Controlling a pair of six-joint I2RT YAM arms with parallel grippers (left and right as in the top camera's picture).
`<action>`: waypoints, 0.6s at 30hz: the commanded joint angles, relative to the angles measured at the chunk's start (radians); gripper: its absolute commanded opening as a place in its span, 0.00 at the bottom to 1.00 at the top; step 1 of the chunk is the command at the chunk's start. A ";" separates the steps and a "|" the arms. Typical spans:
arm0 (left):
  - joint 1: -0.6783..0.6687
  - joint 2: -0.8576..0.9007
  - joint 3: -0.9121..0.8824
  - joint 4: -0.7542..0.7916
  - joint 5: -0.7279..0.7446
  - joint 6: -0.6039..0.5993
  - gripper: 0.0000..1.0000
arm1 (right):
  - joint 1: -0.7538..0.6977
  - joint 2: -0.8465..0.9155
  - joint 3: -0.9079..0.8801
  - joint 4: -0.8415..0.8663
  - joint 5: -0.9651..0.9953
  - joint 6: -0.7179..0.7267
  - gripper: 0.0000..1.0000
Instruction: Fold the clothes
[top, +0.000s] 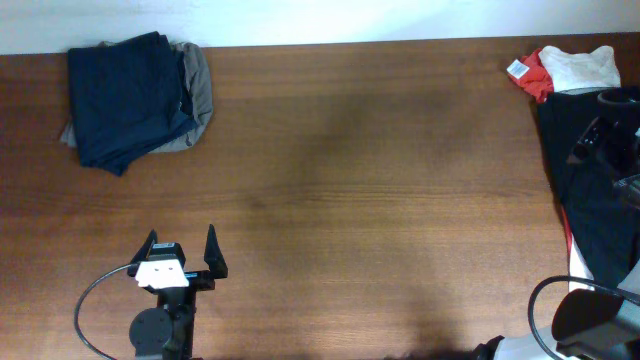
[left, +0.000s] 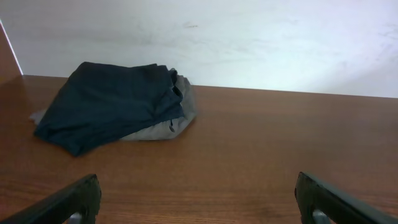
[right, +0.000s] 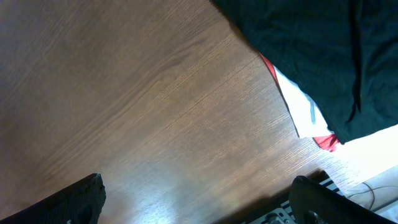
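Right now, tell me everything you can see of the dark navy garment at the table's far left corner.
The dark navy garment looks like soft fabric, folded into a compact, roughly rectangular bundle with layered edges showing. It lies flat on top of a grey-khaki garment, which pokes out along its right side. Both rest on the wooden table at its far left corner. Nothing else touches it.

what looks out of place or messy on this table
Nothing is damaged or spilled. The odd spot is the right edge: a black garment lies loose and rumpled over a red piece and a white piece, all unfolded. The navy piece on the grey one at far left is stacked neatly.
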 joint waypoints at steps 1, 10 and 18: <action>-0.003 -0.010 -0.007 0.000 -0.011 0.017 0.99 | 0.000 -0.008 0.000 -0.005 0.002 -0.006 0.98; -0.003 -0.010 -0.007 0.000 -0.011 0.016 0.99 | 0.000 -0.008 0.000 -0.005 0.002 -0.006 0.98; -0.003 -0.010 -0.007 0.000 -0.011 0.016 0.99 | 0.000 0.000 0.000 -0.002 0.002 -0.006 0.98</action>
